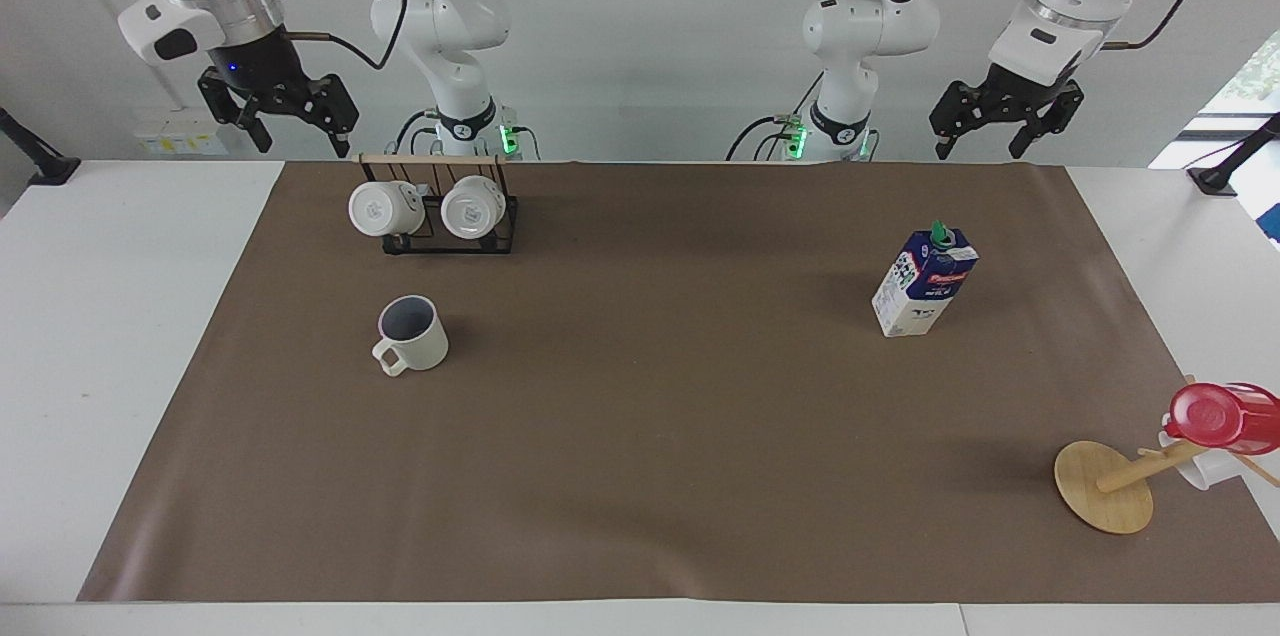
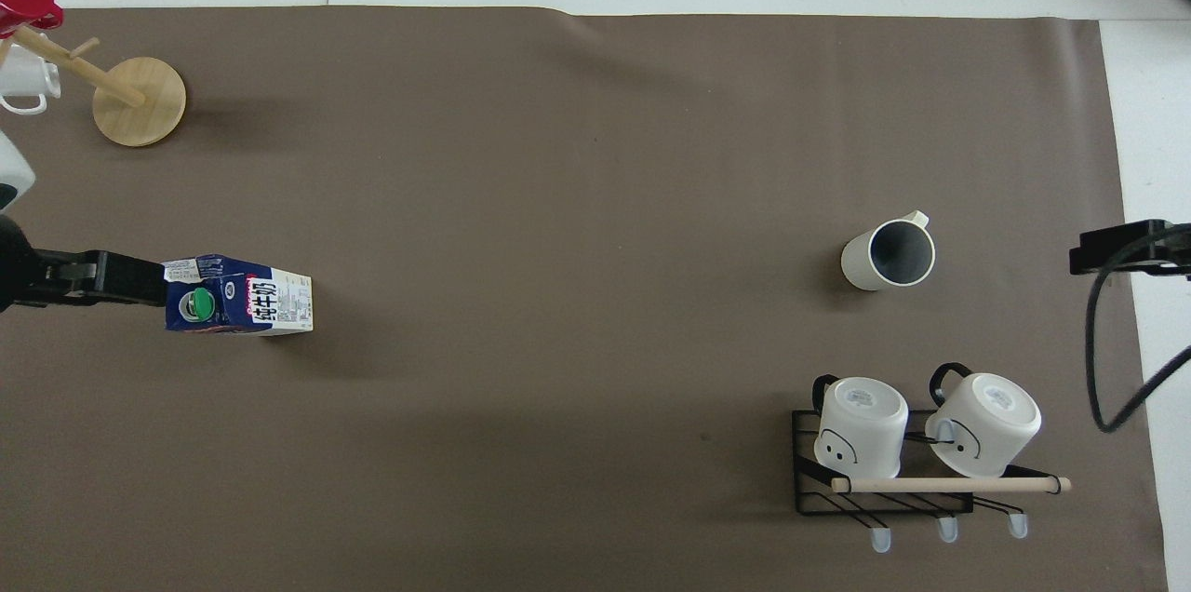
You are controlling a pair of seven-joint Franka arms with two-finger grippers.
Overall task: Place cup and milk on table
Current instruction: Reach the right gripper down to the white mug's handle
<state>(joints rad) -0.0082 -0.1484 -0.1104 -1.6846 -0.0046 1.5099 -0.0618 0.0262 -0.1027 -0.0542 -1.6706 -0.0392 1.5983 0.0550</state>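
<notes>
The cup (image 1: 412,333) (image 2: 889,255), a cream mug with a dark inside, stands upright on the brown mat (image 1: 660,436) of the white table (image 1: 110,336), toward the right arm's end. The milk (image 1: 925,282) (image 2: 237,293), a blue-and-white carton with a green cap, stands upright on the mat toward the left arm's end. My right gripper (image 1: 300,141) hangs open and empty, high over the cup. My left gripper (image 1: 978,152) also hangs open and empty, above the milk.
A black wire rack (image 1: 445,236) (image 2: 884,499) with two white mugs stands nearer to the robots than the cup. A wooden mug tree (image 1: 1105,488) (image 2: 140,100) carrying a red cup (image 1: 1215,416) stands at the left arm's end, farther from the robots than the milk.
</notes>
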